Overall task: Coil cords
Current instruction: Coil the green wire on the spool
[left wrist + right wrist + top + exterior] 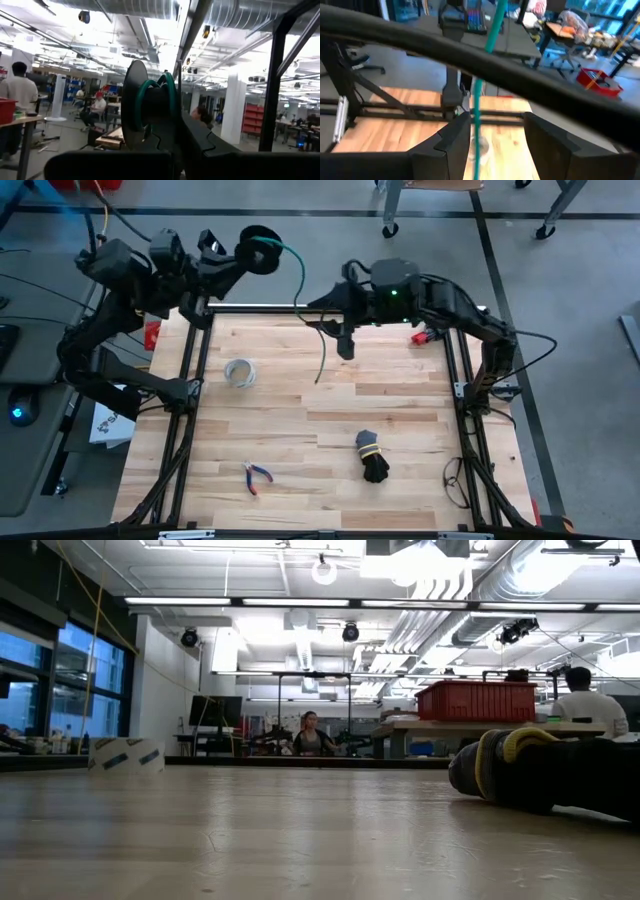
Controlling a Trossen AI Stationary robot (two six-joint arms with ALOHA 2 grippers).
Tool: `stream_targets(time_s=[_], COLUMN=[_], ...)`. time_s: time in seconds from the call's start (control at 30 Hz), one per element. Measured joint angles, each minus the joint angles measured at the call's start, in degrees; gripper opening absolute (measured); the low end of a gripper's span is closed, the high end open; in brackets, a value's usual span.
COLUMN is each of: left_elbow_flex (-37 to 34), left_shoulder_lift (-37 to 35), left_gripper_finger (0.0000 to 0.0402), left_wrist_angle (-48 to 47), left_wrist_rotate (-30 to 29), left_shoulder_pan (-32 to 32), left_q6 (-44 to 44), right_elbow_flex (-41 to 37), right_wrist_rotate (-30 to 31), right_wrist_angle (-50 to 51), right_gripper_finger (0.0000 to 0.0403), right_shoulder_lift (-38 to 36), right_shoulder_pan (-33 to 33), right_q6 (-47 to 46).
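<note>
Seen from above, our left gripper (245, 252) is raised past the far left corner of the tabletop (300, 395), its jaws closed on the spool that carries the dark-green cord (262, 252); in the left wrist view the green turns (167, 97) sit wound around the dark hub just ahead of the closed fingers. From the coil a thin green tail arcs outward and hangs in the air above the wood, ending over the middle of the far half of the tabletop. Our right gripper (340, 330) is stretched in from the right along the far edge, just beside that hanging tail; the right wrist view shows its jaws standing apart with the cord (479, 90) running between the two fingers (452, 137), and we cannot tell whether either finger touches it. Lying on the wood are a pale grey-white ring (240, 372) at left, a black cord bundle with a yellow tie (371, 455) toward the near right, and small pliers (256, 476) near the front edge.
</note>
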State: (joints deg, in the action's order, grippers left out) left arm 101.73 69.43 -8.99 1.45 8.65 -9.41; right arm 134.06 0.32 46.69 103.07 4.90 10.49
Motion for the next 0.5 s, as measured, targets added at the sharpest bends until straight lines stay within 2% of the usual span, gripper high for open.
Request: stream_targets(time_s=[0.23,0.4,0.5], left_elbow_flex=[-0.10,-0.02,-0.07], left_shoulder_lift=[0.21,0.22,0.31], left_gripper_finger=[0.0001,0.0001,0.0001], left_wrist_angle=[-0.24,-0.22,-0.21], left_wrist_rotate=[0.00,0.00,0.02], left_shoulder_pan=[-0.09,-0.09,-0.09], left_q6=[0.04,0.06,0.03], right_elbow_flex=[0.07,0.13,0.11], right_wrist_rotate=[-1.29,-7.97,-9.47], right_wrist_angle=[-8.49,-14.64,-16.95], right_gripper_finger=[0.0176,0.0177,0.0177], right_shoulder_lift=[0.35,0.42,0.89], right_shoulder_pan=[0.00,1.03,1.59], right_q6=[-1.67,-7.35,-8.97])
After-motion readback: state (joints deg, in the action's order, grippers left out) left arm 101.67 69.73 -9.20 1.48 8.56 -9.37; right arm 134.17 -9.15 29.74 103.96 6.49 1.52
